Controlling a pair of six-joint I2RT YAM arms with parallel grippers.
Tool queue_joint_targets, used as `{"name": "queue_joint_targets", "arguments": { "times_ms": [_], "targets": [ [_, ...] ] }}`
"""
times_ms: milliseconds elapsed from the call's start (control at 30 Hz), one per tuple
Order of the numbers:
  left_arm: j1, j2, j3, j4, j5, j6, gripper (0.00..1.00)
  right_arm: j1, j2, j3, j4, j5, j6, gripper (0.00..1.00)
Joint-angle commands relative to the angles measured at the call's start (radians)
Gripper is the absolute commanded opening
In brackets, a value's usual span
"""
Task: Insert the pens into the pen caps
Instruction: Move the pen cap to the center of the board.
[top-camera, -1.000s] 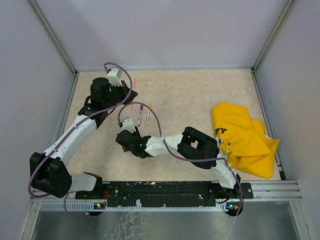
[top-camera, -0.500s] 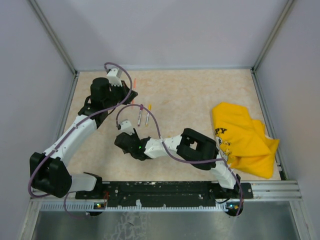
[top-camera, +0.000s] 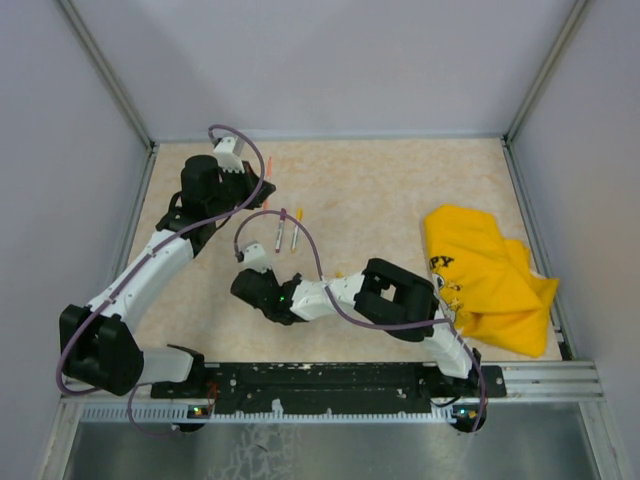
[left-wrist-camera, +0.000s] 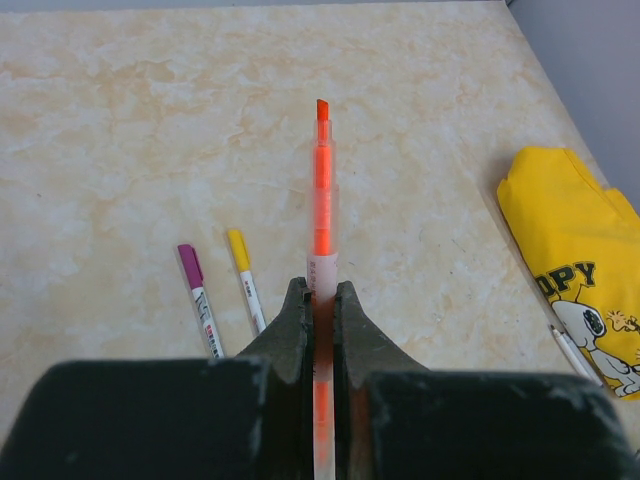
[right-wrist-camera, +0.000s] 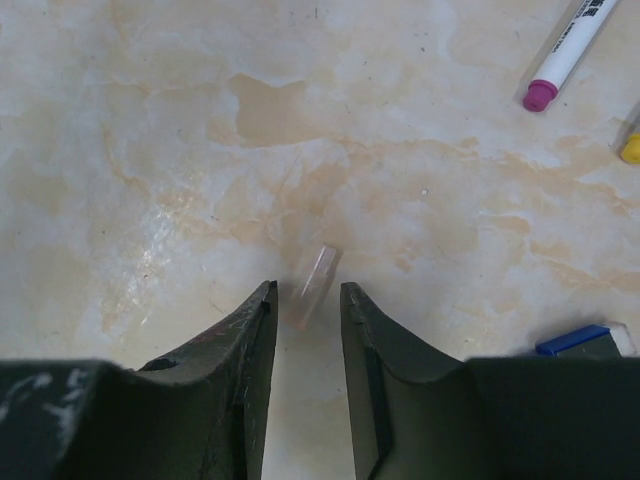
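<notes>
- Left jaws clamp thin orange-pink marker pen (left-wrist-camera: 322, 190), tip up-frame.
- Right jaws narrow, unclosed, flanking blurred pale stubby cap (right-wrist-camera: 314, 286) on beige table (right-wrist-camera: 120, 150), lower centre.

gripper (right-wrist-camera: 307, 292): low in frame; two dark fingers (right-wrist-camera: 240, 350) standing apart, a gap between them
cap (right-wrist-camera: 316, 272): pale, see-through pinkish tube; lies tilted on the table — just ahead of the fingertips and partly between them; blurred
pen (right-wrist-camera: 570, 60): white barrel, magenta end; top right, slanting out of frame
yellow tip (right-wrist-camera: 632, 148): right edge, near the pen; rest cut off
blue piece (right-wrist-camera: 575, 340): lower right — beside the right finger
table (right-wrist-camera: 150, 150): beige, marbled
</notes>
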Motion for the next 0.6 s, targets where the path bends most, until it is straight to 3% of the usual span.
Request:
{"name": "queue_joint_targets", "arguments": {
  "times_ms": [0, 333, 567],
  "targets": [
    [0.005, -0.009, 0.016, 0.011, 0.007, -0.002, 0.00, 0.014, -0.027, -0.024, -0.046, -0.009, 0.027, 0.30],
    [0.005, -0.006, 0.016, 0.013, 0.011, -0.002, 0.00, 0.014, -0.090, -0.099, -0.020, -0.011, 0.027, 0.17],
    [0.005, -0.010, 0.016, 0.011, 0.004, -0.001, 0.00, 0.014, -0.195, -0.232, 0.129, -0.103, -0.067, 0.10]
  ]
}}
